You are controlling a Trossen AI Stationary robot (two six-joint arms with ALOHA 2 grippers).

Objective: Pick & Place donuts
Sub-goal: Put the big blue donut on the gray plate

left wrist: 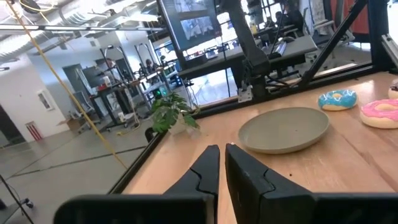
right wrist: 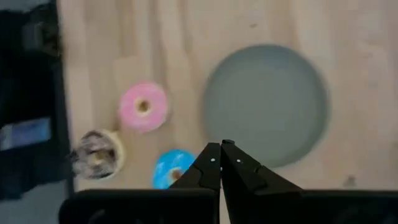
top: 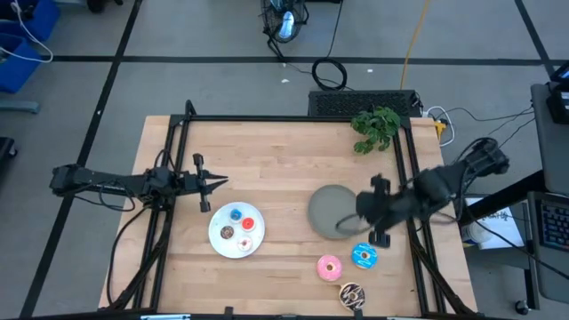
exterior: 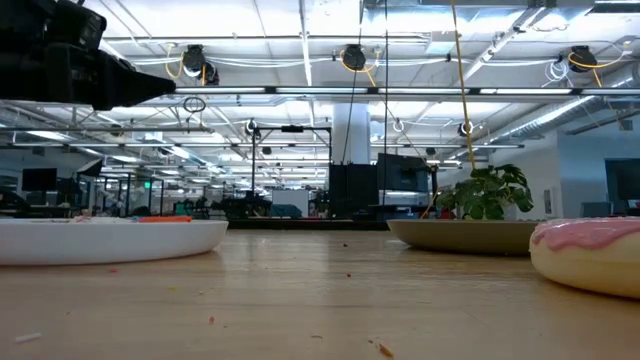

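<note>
Four tiny donuts (top: pixel 238 226) are seen gathered on the white plate (top: pixel 217 240); beside the grey plate (top: pixel 327 210), still bare, the pink donut (top: pixel 330 267), blue donut (top: pixel 363 255) and sprinkled donut (top: pixel 352 294) lie on the table (top: pixel 267 160). The right gripper (top: pixel 348 224) is poised over the grey plate's rim, jaws clenched on nothing, probably for the larger rings. The left gripper (top: pixel 222 182) is held beyond the white plate, jaws clenched, empty.

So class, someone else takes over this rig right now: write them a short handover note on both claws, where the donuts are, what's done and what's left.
Left claw: shut, empty, held above the table at the left, just beyond the white plate.
Right claw: shut, empty, above the near rim of the grey plate.
Done, judging by the layout: four tiny donuts lie on the white plate.
Left: pink donut, blue donut and dark sprinkled donut sit on the bare table beside the grey plate, which holds nothing. They probably go there.
</note>
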